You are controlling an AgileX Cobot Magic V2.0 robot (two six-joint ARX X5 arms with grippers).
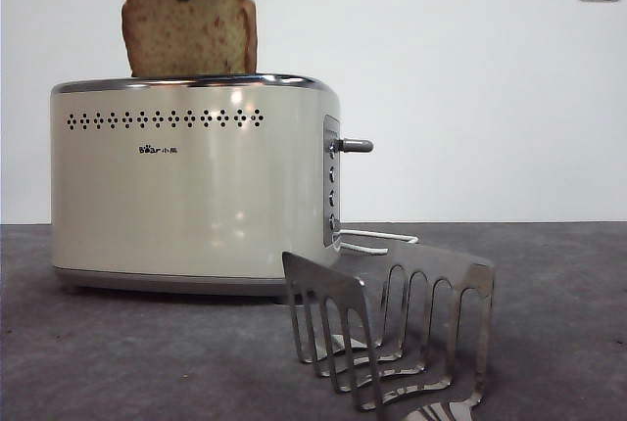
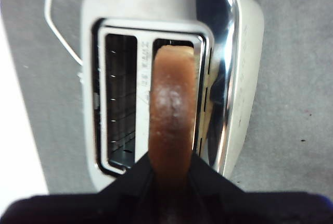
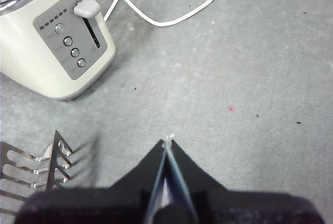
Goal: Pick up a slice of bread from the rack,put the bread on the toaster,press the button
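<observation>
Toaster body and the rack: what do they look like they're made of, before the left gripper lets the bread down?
The toaster looks like glossy cream plastic or enamelled metal; soft highlights leave it open. Its top rim looks chromed, mirror-bright. The rack looks like polished steel: thin reflective arched plates. The slice of bread, held in the left gripper, has porous tan crumb and darker crust.

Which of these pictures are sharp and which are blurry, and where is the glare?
Front view: sharp, with soft glare spots on the toaster. Left wrist view: the slice of bread and the black left gripper are blurred, and bright glare streaks the chrome rim. Right wrist view: evenly lit, the closed right gripper slightly soft.
</observation>
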